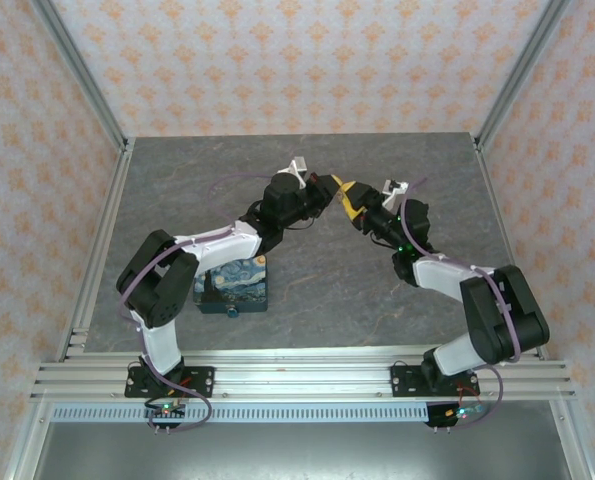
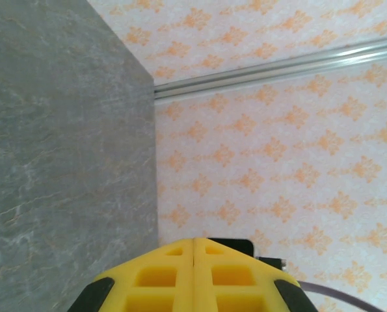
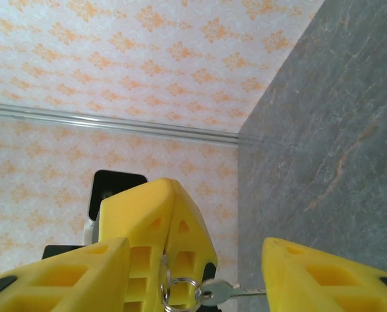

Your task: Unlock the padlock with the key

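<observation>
1. Two grippers, one tiny key (image 3: 213, 294). My left gripper (image 2: 193, 250) is clamped tight. In the right wrist view the key ring (image 3: 175, 291) hangs right at its fingertips, so I reckon it's pinching the ring or the key's head, can't tell which.
2. My right gripper (image 3: 193, 260) is spread open, one finger on each side of the left one. It's touching nothing as far as I can see.
3. So the key sits between my right fingers, low in that view, which I read as closer to the palm than the tips. Its long axis runs across the gap, blade pointing at the finger on the right side of that view. Closing now would, I'd guess, squeeze it end-on rather than on the flats, so a wrist turn looks needed first.
4. As for the padlock (image 1: 235, 311), I take it to be the little bluish lump at the near edge of the painted box (image 1: 232, 283), on the table (image 1: 327, 290) just beside my left arm's base. It's too small to make out the shackle.
5. Both grippers meet over the middle of the table, well apart from it. My left arm is the nearer one.
</observation>
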You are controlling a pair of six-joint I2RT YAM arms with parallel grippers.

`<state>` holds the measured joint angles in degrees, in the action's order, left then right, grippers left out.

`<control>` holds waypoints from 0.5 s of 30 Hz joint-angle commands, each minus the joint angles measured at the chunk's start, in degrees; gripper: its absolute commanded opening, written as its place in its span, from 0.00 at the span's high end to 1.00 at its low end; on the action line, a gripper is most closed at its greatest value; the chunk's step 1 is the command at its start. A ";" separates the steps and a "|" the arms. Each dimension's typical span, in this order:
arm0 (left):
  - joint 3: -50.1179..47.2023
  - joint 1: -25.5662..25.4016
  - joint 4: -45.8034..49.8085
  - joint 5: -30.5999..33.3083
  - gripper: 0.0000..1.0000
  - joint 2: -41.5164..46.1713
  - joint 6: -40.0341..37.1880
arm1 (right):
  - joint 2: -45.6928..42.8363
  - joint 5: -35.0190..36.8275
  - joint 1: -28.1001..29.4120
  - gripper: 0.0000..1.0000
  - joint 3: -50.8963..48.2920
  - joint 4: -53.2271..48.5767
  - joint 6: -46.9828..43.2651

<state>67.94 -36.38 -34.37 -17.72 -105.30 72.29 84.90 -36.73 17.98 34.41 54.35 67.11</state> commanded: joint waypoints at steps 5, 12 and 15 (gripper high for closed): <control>-1.49 -0.80 -5.29 2.94 1.00 -0.79 1.62 | 2.50 1.16 0.79 0.59 0.82 10.42 3.19; -1.35 -0.80 -5.36 3.04 1.00 -1.14 1.66 | 1.71 -0.17 0.89 0.73 0.48 10.97 3.55; -1.15 -0.80 -5.02 3.11 1.00 -1.22 1.39 | 1.58 -0.61 0.87 0.81 0.37 11.13 3.81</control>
<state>66.89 -36.75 -37.30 -15.97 -105.43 73.71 87.37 -36.38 18.52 34.41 61.45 70.83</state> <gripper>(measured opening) 0.048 0.202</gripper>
